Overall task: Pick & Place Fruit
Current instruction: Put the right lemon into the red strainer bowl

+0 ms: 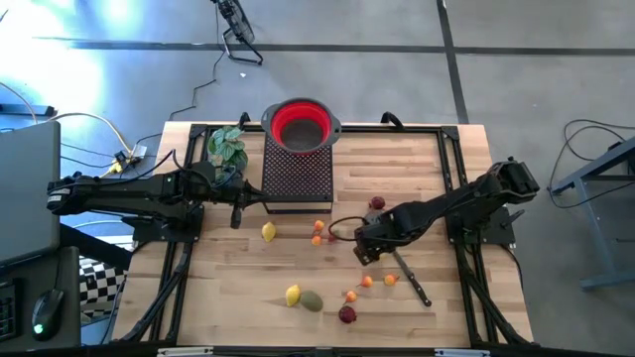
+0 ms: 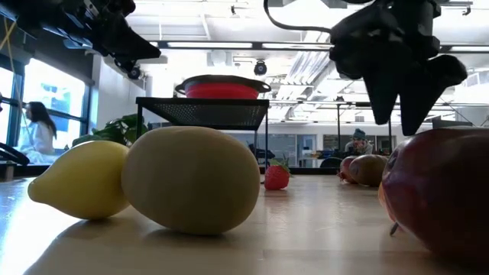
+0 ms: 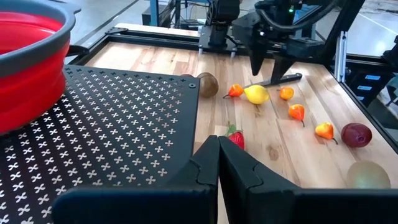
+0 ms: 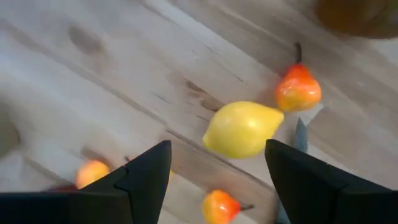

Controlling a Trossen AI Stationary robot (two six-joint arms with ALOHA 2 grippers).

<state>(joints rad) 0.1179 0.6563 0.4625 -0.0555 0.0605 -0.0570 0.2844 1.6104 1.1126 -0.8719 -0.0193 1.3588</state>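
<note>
High view shows the job barely begun, by my reading: the fruit lies scattered over the desk, and none shows inside the red bowl at the far edge, which I take to be where it should go. The right gripper hangs low over the middle of the desk, its fingers spread wide with nothing between them. In its own wrist view a yellow lemon lies on the wood just beyond the two fingers, so that lemon looks like the one being lined up. About everything else is left: another lemon touching an olive-green fruit near the front, two dark red fruits, a brown kiwi and several small orange fruits. The left gripper waits closed and empty at the front edge of the black perforated rack. Crowding is the trouble at the lemon. The black-handled knife has its blade tip just beside it, and a small orange pear-shaped fruit sits near, so a finger could nudge either. The rack stands between the loose fruit and the bowl, and a leafy plant sits beside it.
</note>
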